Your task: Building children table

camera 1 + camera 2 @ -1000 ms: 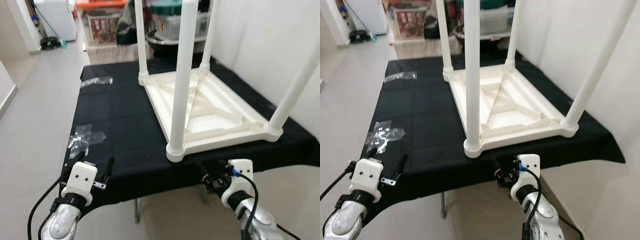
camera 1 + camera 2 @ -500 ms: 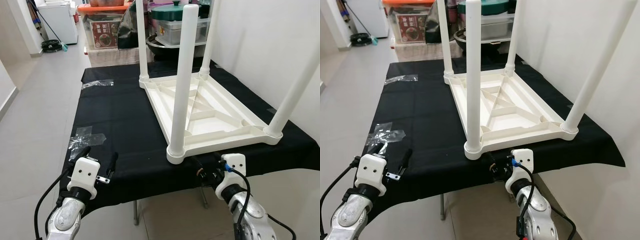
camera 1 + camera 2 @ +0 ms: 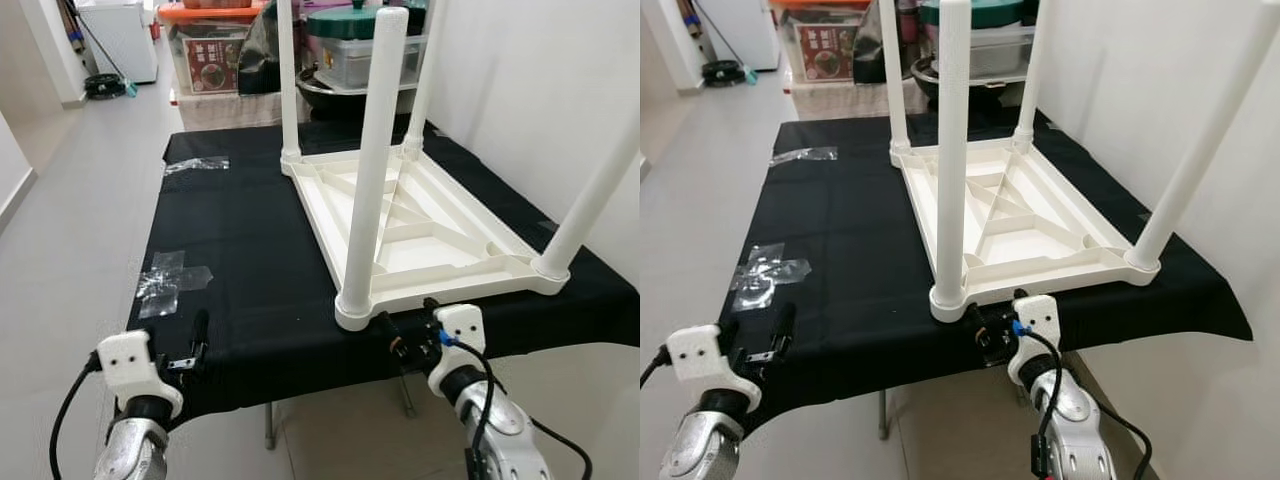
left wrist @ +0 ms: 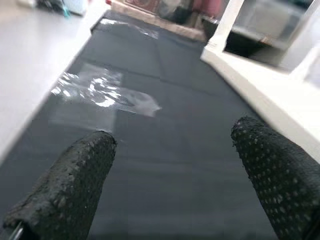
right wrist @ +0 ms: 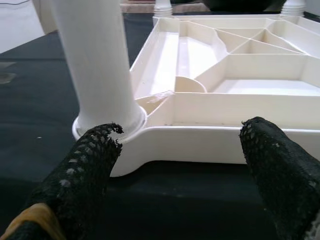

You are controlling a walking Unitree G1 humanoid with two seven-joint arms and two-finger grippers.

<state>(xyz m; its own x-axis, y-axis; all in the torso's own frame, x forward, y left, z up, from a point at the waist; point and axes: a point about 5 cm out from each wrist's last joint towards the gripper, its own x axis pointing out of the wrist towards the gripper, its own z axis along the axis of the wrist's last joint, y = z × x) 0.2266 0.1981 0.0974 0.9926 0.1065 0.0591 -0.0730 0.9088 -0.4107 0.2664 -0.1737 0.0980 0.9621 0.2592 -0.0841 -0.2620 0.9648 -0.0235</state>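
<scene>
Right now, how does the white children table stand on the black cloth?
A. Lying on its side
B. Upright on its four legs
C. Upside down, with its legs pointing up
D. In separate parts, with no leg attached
C: the white table rests top-down on the black cloth, its ribbed underside showing, and the near leg rises straight up from its corner socket.

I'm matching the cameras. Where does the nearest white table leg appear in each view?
Left eye: nearest leg stands centre, upright.
Right eye: left of centre.
Left wrist: not in it.
Right wrist: its base, close ahead of the open right pincer.
Shared landmark: black cloth.
</scene>
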